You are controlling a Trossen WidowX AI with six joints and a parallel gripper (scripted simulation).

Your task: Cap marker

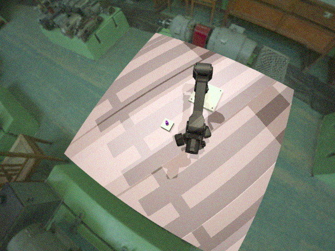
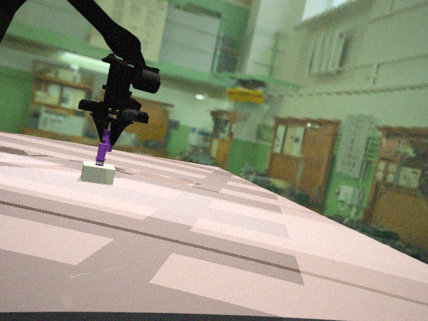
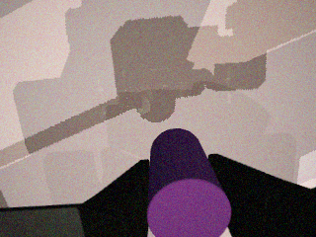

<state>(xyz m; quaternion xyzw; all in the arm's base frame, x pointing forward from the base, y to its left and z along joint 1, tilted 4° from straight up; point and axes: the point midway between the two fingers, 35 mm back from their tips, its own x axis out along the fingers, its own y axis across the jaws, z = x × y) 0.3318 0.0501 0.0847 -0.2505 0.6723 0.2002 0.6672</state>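
The purple marker (image 1: 166, 123) (image 2: 100, 152) stands upright in the pale holder block (image 1: 169, 127) (image 2: 97, 174). My gripper (image 2: 107, 142) (image 3: 179, 165) is shut on the purple cap (image 2: 106, 134) (image 3: 189, 209), which is upright between the fingertips. In the exterior view the cap shows behind the marker and a little higher, held above the table. The cap is apart from the marker. In the top view the gripper is off to the right of the block, and the arm hides the fingertips and the cap.
The arm reaches out from a pale base plate (image 1: 216, 94) with dark bolt holes. The table (image 1: 216, 194) (image 2: 225, 286) has striped patches of light and shadow, and shadows of the arm. Workshop machines and furniture stand beyond the table edges.
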